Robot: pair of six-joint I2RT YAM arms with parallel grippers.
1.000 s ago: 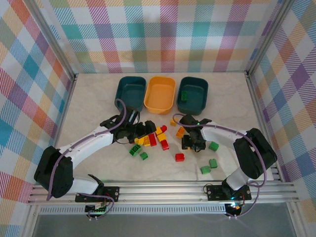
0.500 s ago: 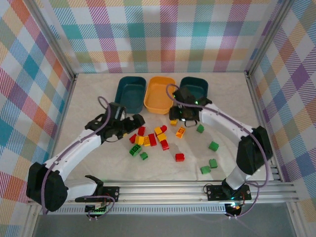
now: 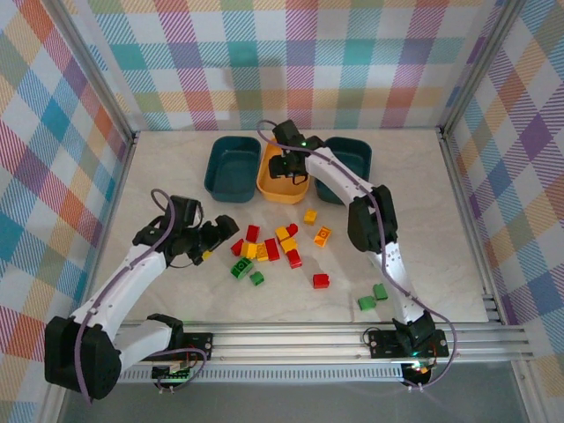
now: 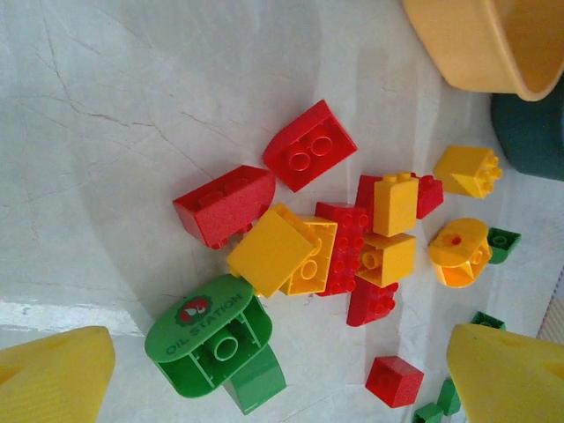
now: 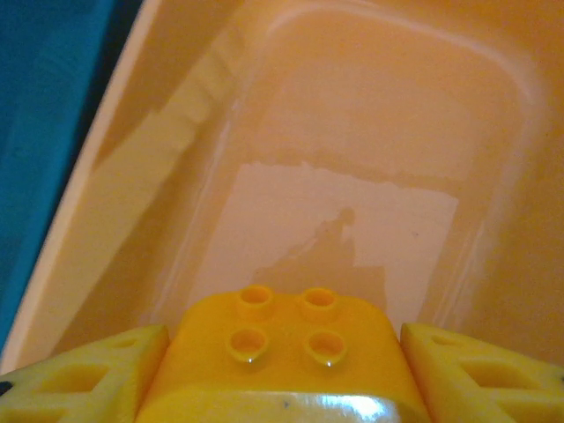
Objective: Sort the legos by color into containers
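Three tubs (image 3: 231, 169); right end effector (image 3: 287, 167) grasps one yellow brick (image 5: 284, 344), left end effector (image 3: 217, 240) released.

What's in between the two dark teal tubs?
The orange-yellow tub sits between them, as the top view shows. The right fingers hold a yellow brick above it.

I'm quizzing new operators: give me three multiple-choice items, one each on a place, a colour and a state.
1. Where is the right gripper? A over the orange tub; B over the left teal tub; C over the loose bricks.
2. What colour is the brick it holds? A red; B green; C yellow.
3. How is the left gripper? A open, empty; B shut, empty; C shut on a brick.
Key: A, the right wrist view looks down into the orange tub; C, yellow studs show between its fingers; A, its fingers stand wide apart with nothing between.
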